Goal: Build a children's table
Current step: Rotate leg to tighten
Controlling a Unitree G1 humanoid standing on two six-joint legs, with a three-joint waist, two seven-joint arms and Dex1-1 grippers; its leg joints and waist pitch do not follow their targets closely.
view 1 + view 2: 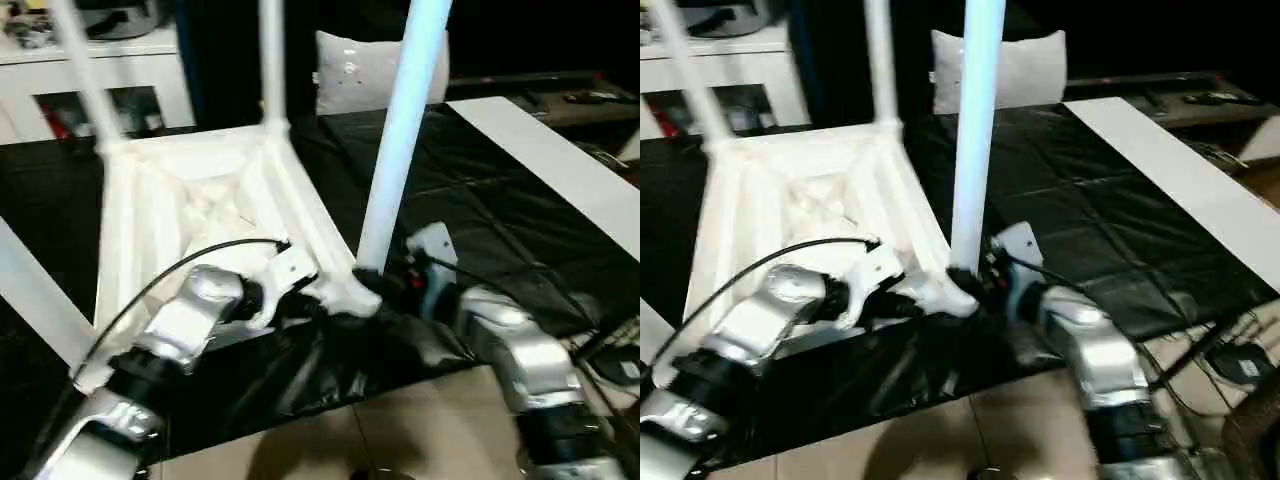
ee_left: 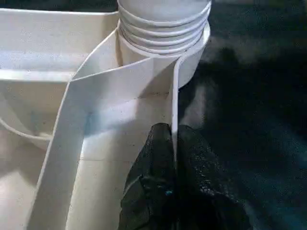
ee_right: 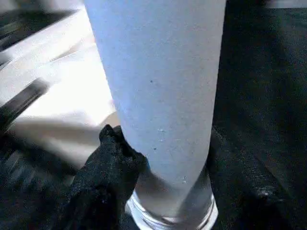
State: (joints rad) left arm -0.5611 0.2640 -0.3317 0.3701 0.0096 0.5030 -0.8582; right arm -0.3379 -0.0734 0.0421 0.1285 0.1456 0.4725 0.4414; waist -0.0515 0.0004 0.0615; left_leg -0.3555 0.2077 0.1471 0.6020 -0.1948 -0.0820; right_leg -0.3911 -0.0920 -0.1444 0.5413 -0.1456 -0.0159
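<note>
- Our left gripper point(image 2: 173, 143) pinched the tabletop point(image 1: 190, 190) rim.
- Our right gripper point(image 3: 144, 167) clasped the leg point(image 1: 400, 130) at 5 o'clock.
- Risk: a tilted leg could cross-thread in its socket point(image 2: 165, 52).

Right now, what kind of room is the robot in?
Probably a room in a home, maybe a living room. The tabletop lies upside down on a black sheet over a tiled floor, with a pillow-like bag and white furniture behind.
</note>
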